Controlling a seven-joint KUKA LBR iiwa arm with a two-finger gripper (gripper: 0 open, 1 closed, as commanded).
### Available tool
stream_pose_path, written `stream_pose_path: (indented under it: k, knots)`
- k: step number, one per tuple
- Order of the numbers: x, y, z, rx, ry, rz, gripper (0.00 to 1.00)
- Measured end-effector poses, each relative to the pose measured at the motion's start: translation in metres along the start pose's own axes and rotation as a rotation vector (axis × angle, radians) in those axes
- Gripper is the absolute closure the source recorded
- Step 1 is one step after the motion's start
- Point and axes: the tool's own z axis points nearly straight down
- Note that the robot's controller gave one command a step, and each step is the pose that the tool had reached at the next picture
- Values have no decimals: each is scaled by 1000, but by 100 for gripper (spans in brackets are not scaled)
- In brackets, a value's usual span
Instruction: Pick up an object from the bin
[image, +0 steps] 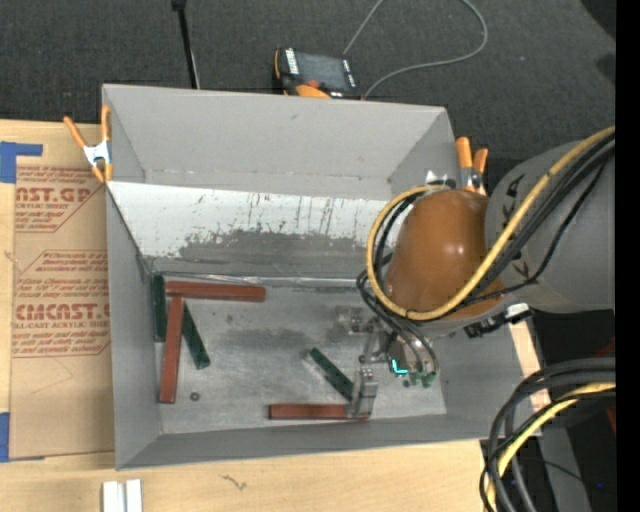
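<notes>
My gripper (362, 392) hangs low over the bin floor at the front right, under the arm's orange dome. Its tip is at the right end of a flat brown stick (308, 411) that lies along the front wall. A short dark green stick (328, 368) lies slanted just left of the gripper, its lower end close to the tip. I see nothing held in the gripper.
At the left of the bin, a long brown stick (215, 291) lies along the back wall and another brown stick (171, 350) runs front to back. Two dark green sticks (158, 306) (194, 338) lie beside them. Bare floor lies in the middle.
</notes>
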Motion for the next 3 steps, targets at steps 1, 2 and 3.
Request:
stream_pose_path:
  k: [1, 2, 3]
  knots:
    - [-3, -40, 81, 1, -12, 10, 0]
    - [-2, -39, 77, 0, -4, 6, 100]
    - [-14, -34, 72, 3, -20, -564, 100]
